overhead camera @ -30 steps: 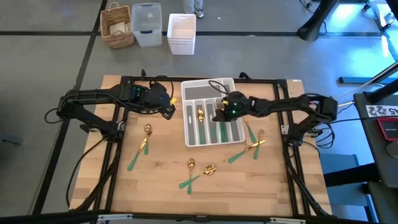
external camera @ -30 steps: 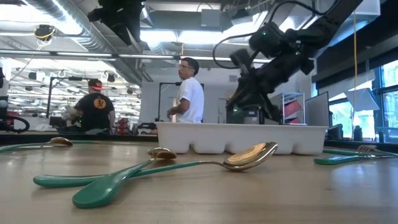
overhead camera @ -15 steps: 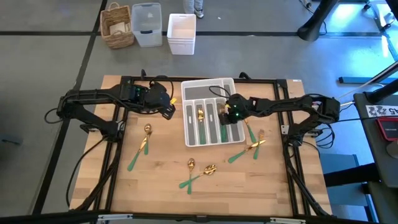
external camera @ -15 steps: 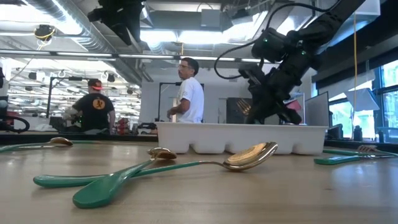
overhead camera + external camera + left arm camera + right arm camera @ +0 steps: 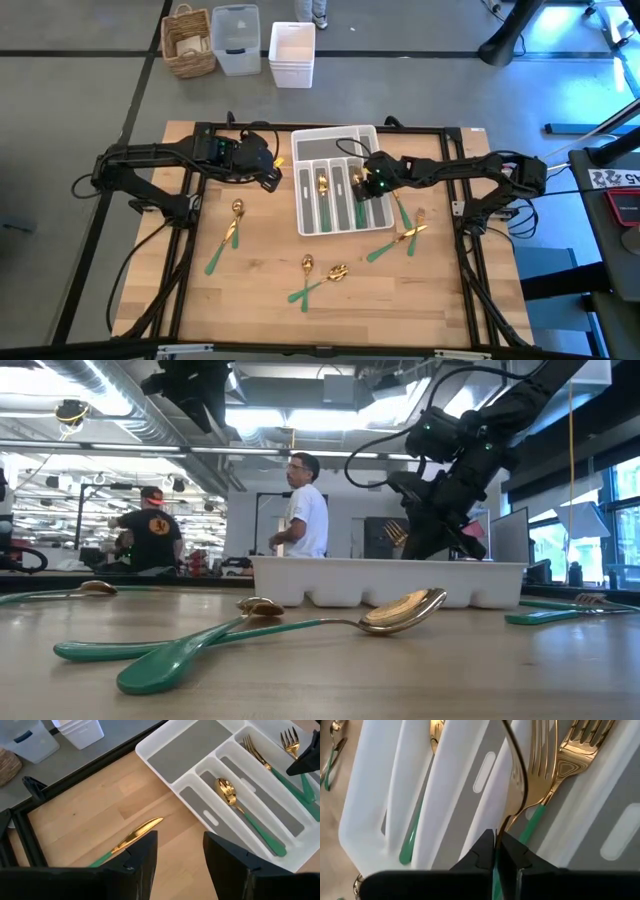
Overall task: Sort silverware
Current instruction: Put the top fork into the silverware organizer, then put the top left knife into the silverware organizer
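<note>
A gold-headed, green-handled fork (image 5: 516,780) is kept pinched in the right gripper (image 5: 496,854) just over the white slotted plastic tray (image 5: 303,215), probably so it gets dropped in with the other forks, while the left gripper (image 5: 179,851) is parked partly open beside the tray.

A white slotted tray (image 5: 310,146) sits on the wooden table (image 5: 260,290), near its far edge, inside a black frame (image 5: 189,250). On the grey floor beyond the table stand a wicker basket (image 5: 189,42), a clear plastic bin (image 5: 236,38) and a white bin (image 5: 292,53), side by side. From table height the tray's wall (image 5: 330,582) shows white, and behind it two people are in the room: one in a white shirt (image 5: 305,510), one in a dark shirt (image 5: 152,530) farther off
</note>
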Controlling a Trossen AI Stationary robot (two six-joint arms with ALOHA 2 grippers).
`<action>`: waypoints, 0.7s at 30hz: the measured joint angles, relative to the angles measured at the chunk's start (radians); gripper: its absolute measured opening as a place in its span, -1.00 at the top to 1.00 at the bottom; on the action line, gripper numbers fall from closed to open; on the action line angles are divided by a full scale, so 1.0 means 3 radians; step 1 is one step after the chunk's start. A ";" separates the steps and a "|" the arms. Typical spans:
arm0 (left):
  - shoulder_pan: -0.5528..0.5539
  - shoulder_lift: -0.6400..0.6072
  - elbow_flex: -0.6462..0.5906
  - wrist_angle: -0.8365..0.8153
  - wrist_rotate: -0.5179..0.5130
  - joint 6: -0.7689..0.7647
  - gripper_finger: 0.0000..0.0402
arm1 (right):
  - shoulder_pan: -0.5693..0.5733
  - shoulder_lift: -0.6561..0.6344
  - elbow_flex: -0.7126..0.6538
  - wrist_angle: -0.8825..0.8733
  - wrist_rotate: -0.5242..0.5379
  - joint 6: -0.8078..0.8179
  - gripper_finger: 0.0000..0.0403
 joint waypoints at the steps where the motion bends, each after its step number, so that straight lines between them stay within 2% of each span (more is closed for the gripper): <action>1: 0.0000 0.0000 0.0000 -0.0001 0.0000 0.0001 0.24 | 0.0000 0.0000 0.0000 -0.0003 0.0000 0.0001 0.94; 6: 0.0000 0.0000 0.0000 -0.0001 0.0000 0.0001 0.24 | 0.0000 0.0073 0.0001 -0.0028 -0.0045 0.0002 0.93; 15: 0.0000 0.0000 0.0000 -0.0001 -0.0001 0.0001 0.24 | 0.0000 0.0241 0.0005 -0.0055 -0.0179 0.0002 0.68; 21: 0.0000 0.0000 0.0000 -0.0001 -0.0001 0.0001 0.24 | 0.0000 0.0243 0.0005 -0.0053 -0.0181 0.0002 0.64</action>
